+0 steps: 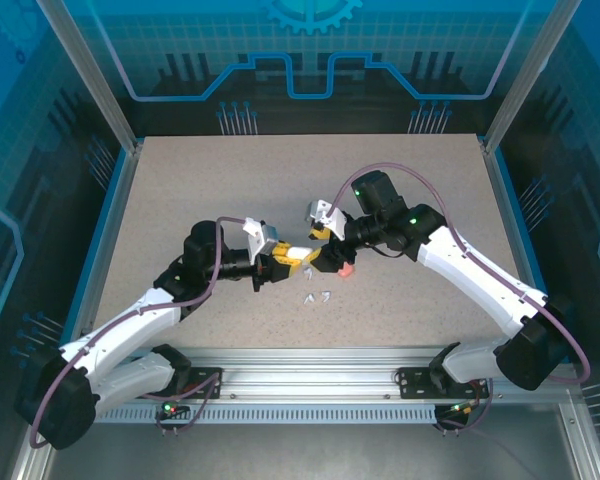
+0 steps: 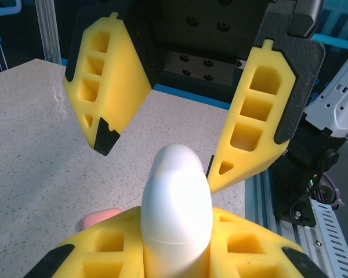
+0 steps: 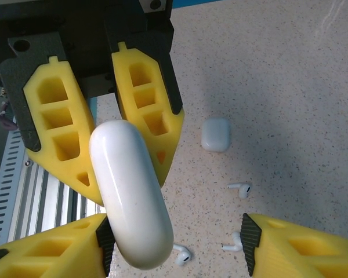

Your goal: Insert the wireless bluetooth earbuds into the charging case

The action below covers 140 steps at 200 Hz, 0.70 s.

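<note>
My left gripper (image 2: 177,234) is shut on a closed white pebble-shaped charging case (image 2: 177,202), held off the table with its rounded end pointing away. In the top view this case (image 1: 299,256) sits between the left gripper (image 1: 283,263) and the right gripper (image 1: 324,252). The right gripper (image 3: 175,246) is open, its fingers spread on either side of the case (image 3: 130,191); the case lies close against one finger. Three white earbuds lie loose on the table below: one earbud (image 3: 239,189), a second earbud (image 3: 232,243) and a third earbud (image 3: 181,255). Two white earbuds (image 1: 317,297) lie just in front of the grippers.
A small closed white case (image 3: 215,134) rests on the table beyond the earbuds. A salmon-pink case (image 1: 346,270) lies under the right gripper, and its pink edge (image 2: 98,219) peeks beside my left fingers. The metal rail (image 1: 310,380) runs along the near edge.
</note>
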### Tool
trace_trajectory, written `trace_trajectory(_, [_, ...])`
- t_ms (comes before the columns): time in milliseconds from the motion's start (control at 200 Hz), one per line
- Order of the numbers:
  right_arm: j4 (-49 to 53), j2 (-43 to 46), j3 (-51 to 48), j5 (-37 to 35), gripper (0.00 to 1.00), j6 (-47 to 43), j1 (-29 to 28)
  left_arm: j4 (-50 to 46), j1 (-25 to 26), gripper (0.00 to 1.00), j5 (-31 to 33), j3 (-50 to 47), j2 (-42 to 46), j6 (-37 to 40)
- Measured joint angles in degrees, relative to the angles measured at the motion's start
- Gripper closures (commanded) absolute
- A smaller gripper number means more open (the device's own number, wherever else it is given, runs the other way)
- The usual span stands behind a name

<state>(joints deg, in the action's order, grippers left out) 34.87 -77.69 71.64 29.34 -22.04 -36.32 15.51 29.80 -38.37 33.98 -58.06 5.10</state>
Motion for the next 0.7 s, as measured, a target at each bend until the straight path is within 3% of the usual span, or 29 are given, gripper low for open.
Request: trace_trajectory(700, [-2.1, 0.48, 0.11, -2.38, 0.39, 3.85, 3.39, -1.53, 1.18, 0.98, 0.9, 0.0, -0.13, 1.27])
